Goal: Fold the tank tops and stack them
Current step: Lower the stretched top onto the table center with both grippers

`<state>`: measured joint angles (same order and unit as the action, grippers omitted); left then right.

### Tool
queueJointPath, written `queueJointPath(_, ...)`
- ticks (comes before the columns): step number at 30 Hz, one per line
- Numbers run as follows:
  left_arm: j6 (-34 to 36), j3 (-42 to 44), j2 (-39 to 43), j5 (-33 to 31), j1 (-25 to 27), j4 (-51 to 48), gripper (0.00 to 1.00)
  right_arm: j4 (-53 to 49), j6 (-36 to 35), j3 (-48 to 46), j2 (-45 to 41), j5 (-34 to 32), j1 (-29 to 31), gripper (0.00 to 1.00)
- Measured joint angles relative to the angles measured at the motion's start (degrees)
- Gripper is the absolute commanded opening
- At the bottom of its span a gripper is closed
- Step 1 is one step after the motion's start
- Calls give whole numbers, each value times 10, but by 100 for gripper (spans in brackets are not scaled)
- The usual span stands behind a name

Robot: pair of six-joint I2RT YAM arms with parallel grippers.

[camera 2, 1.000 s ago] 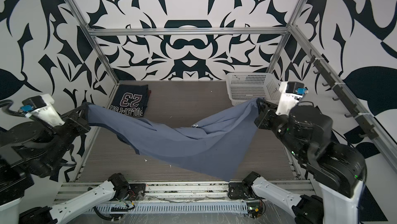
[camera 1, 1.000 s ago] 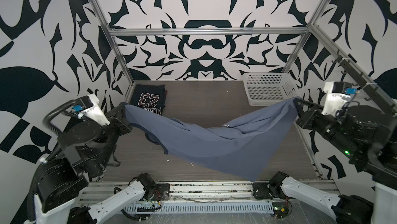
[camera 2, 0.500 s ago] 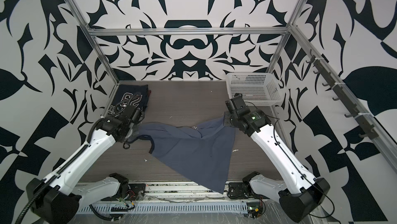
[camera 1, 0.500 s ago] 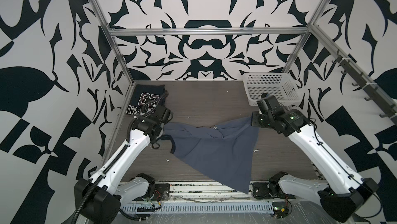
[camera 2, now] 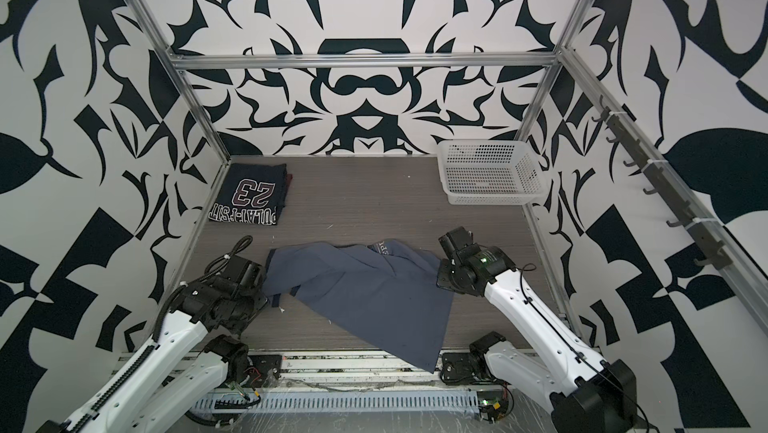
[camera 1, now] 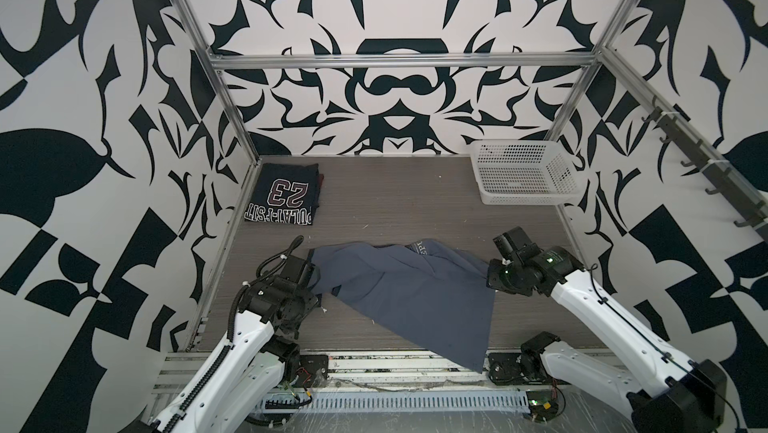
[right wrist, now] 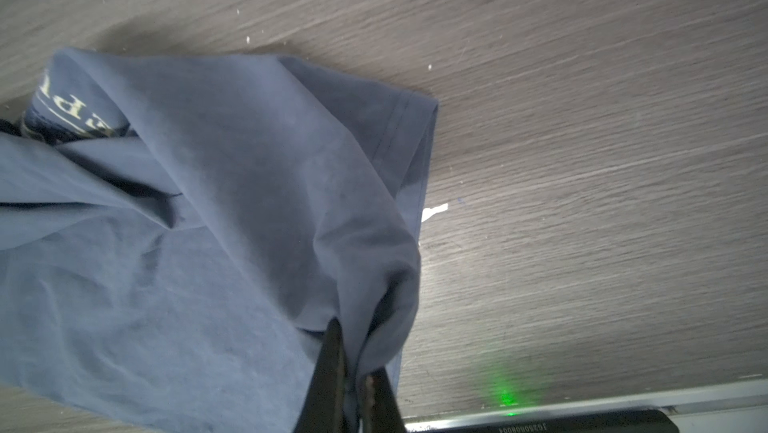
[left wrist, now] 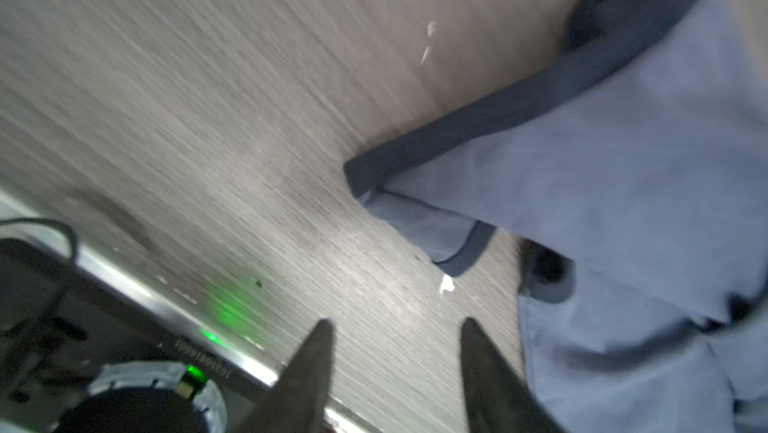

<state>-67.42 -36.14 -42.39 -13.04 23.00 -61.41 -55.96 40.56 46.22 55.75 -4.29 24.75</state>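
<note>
Fabric bunched at one corner is my worry. My right gripper (right wrist: 353, 352) is pinched tight on the right edge of the blue tank top (camera 1: 415, 298). My left gripper (left wrist: 397, 323) stands partly wide and empty over the bare table (camera 1: 395, 202), just beside the shirt's dark-trimmed left edge. The blue tank top lies rumpled across the near middle of the table, one corner trailing over the near edge. The navy tank top (camera 1: 286, 198) sits folded at the far left, the basket (camera 1: 519, 177) at the far right. If I pull with the right alone, the shirt will likely drag and twist rather than spread flat. The overhanging corner could slide off, and a fold made over these wrinkles would come out crooked.
</note>
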Motion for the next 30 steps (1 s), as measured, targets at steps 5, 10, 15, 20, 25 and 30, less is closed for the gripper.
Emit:
queueJointPath(5,85,-213,-155,-38,-9,6,78,-2,-1,5,-18,-20,-4,0)
queueJointPath(10,172,-302,-361,-21,-52,72,76,5,-1,6,-21,-18,-6,0)
queueJointPath(15,220,-307,-483,15,-121,104,74,7,-2,6,-22,-17,-7,0)
queueJointPath(20,242,-305,-537,56,-163,138,63,8,-2,6,-22,-17,-7,0)
queueJointPath(25,255,-281,-563,103,-163,177,44,9,-3,6,-21,-17,-7,0)
queueJointPath(30,264,-274,-566,136,-162,189,3,9,-8,11,-12,-20,-7,0)
